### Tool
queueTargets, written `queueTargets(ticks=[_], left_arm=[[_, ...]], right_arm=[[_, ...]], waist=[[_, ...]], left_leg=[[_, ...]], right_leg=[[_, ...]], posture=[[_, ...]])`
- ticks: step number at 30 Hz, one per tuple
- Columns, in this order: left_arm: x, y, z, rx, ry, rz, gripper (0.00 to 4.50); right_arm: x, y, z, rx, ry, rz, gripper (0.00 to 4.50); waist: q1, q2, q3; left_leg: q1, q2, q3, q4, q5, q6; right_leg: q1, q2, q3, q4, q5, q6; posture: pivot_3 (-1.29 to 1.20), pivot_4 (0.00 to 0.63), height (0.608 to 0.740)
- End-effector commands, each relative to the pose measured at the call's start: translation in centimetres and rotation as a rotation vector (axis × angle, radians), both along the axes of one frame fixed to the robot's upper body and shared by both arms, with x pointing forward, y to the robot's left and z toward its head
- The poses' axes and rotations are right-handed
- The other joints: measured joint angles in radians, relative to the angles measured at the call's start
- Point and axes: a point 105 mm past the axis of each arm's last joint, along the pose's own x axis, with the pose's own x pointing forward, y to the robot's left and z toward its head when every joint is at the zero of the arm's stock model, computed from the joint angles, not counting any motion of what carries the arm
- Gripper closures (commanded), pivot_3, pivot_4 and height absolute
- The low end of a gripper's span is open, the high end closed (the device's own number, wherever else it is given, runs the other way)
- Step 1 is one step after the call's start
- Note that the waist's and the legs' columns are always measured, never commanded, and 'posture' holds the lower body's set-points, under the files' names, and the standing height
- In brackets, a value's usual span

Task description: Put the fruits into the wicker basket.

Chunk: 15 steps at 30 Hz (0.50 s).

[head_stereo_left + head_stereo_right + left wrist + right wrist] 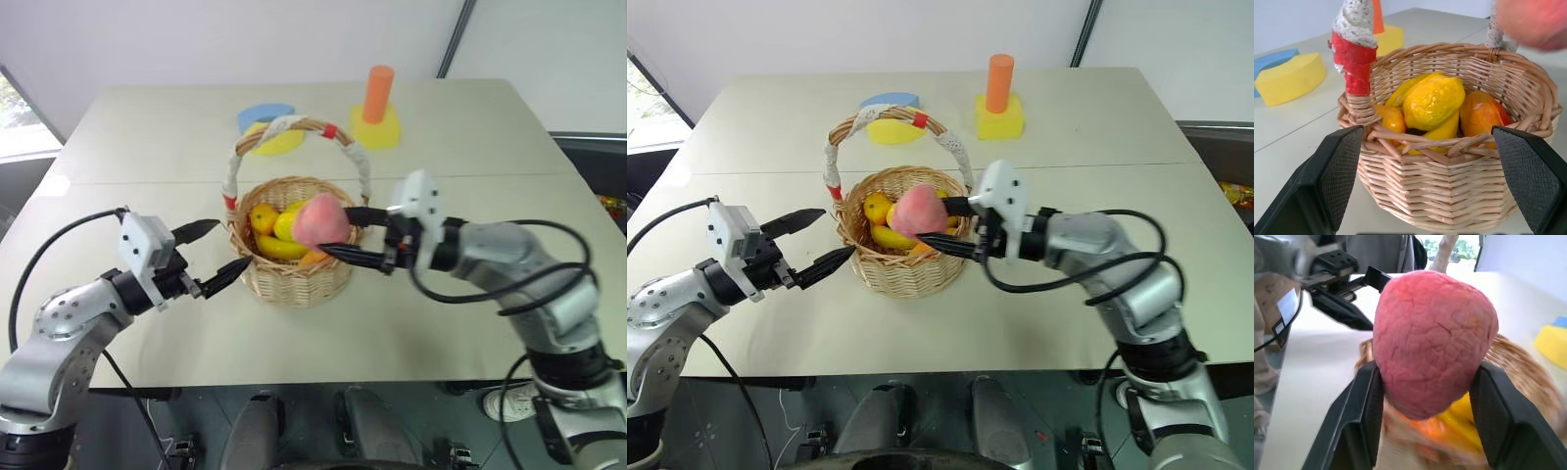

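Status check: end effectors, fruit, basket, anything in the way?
Right end effector shut on peach, held over basket. Left end effector open, empty, beside basket. Other fruit already inside. Handle arches close behind the peach.

head cams looking down over my arms at the table (411, 333), my wrist cams right up close, all sharing the wicker basket (1459, 196)

right pincer (345, 235) grips pink fruit (321, 221) | above wicker basket (294, 279)

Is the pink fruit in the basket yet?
Not yet: the right gripper holds the pink fruit above the wicker basket.
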Motion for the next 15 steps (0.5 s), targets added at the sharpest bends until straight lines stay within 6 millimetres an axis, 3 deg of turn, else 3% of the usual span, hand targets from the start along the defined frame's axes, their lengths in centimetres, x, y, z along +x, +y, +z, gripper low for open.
queueTargets(ticks=[1,5,8,12,15], left_arm=[[-0.6,-0.6,0.9,-0.005,-0.047,-0.010,0.00],[-0.8,-1.0,0.9,-0.015,-0.046,-0.010,0.00],[-0.7,-1.2,0.9,-0.022,-0.046,-0.013,0.00],[-0.6,-1.3,1.0,-0.028,-0.047,-0.017,0.00],[-0.4,-1.2,1.0,-0.034,-0.045,-0.017,0.00]], right_arm=[[0.3,1.0,0.8,0.016,-0.054,-0.020,1.95],[0.1,0.9,1.5,0.030,-0.085,-0.008,0.06],[-0.4,-0.1,2.0,0.036,-0.099,0.011,0.02],[-2.1,-3.4,2.4,0.072,-0.010,0.065,0.02],[-0.8,-6.5,2.5,0.110,0.024,-0.064,0.02]], waist=[[0.000,0.000,0.000],[0.000,0.000,0.000],[-0.001,0.000,0.000],[0.003,0.000,0.000],[-0.001,0.000,0.000]], left_leg=[[-0.003,0.000,0.000,0.000,0.000,0.000],[-0.006,0.000,-0.001,0.001,0.000,0.000],[-0.006,0.000,-0.001,0.001,0.000,0.000],[-0.006,-0.001,-0.001,0.001,0.000,0.000],[-0.006,-0.001,-0.002,0.001,0.000,0.001]], right_leg=[[-0.003,0.000,0.000,0.000,0.000,0.000],[-0.005,-0.001,-0.001,0.000,0.000,0.000],[-0.005,-0.001,-0.001,0.000,0.000,0.000],[-0.004,-0.001,-0.002,-0.002,0.000,0.000],[-0.002,-0.001,-0.003,-0.003,0.000,0.000]], posture=[[0.00,0.150,0.740],[0.00,0.150,0.740],[0.00,0.150,0.740],[0.00,0.150,0.740],[0.00,0.150,0.740]])
